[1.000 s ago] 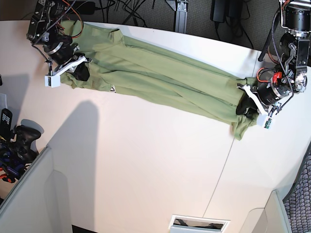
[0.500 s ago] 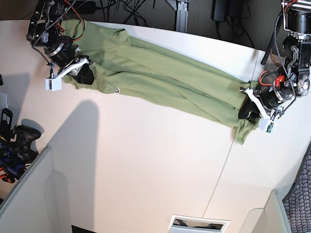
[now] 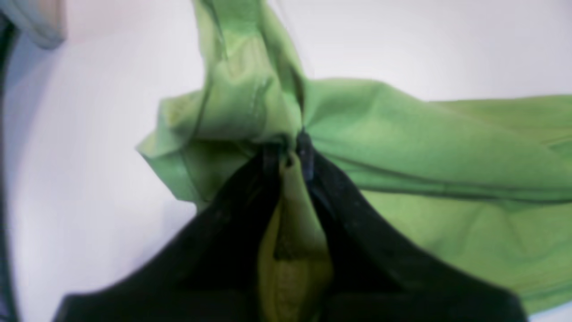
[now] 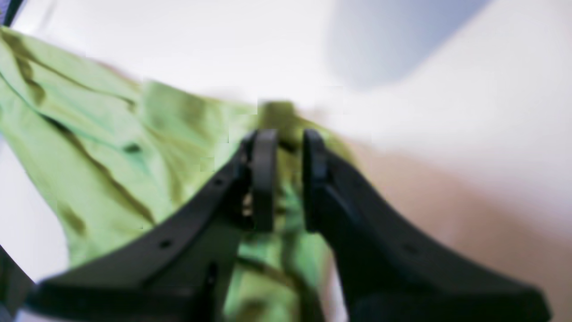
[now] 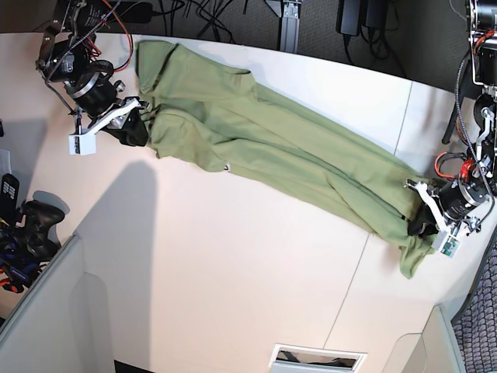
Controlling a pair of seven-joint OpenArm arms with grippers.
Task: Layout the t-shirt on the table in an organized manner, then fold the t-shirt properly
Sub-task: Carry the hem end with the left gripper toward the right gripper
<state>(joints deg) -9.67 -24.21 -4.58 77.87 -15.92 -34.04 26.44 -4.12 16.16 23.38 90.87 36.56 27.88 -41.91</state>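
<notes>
left gripper (image 3: 288,150) is clamped on a bunch of shirt (image 5: 272,155). right gripper (image 4: 283,138) stands slightly parted; cloth lies between the jaws, but we cannot tell if it grips. the shirt lies stretched in a creased, bunched band across the table (image 5: 233,280). we judge layout unfinished and folding not begun.

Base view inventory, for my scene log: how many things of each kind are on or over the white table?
T-shirt: 1
Table: 1
Grippers: 2, the left gripper and the right gripper
Total: 4
</notes>
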